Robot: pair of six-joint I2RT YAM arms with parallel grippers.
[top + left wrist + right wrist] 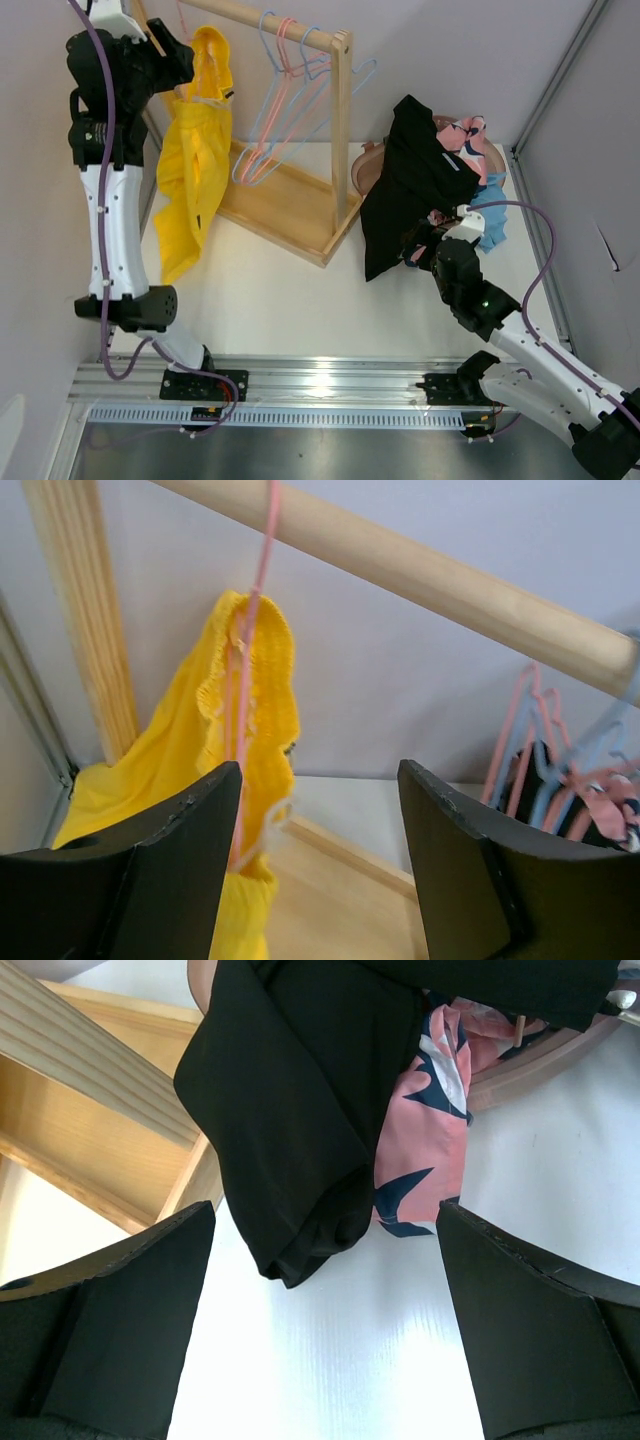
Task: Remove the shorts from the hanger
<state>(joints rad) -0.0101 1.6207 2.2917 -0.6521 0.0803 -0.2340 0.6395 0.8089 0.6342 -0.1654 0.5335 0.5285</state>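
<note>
The yellow shorts [195,160] hang by their waistband on a pink hanger [252,630] from the wooden rail [255,17] at the rack's left end; they also show in the left wrist view [200,770]. My left gripper [180,62] is open, raised next to the top of the shorts, with the hanger and waistband just past its left finger [170,870]. My right gripper [422,250] is open and empty, low over the table at the hem of a black garment [300,1130].
Several empty pink and blue hangers [290,80] hang on the rail. The wooden rack base [290,205] lies on the table. A heap of clothes, black [410,180], pink patterned [465,135] and blue [492,215], lies over a basket at the right.
</note>
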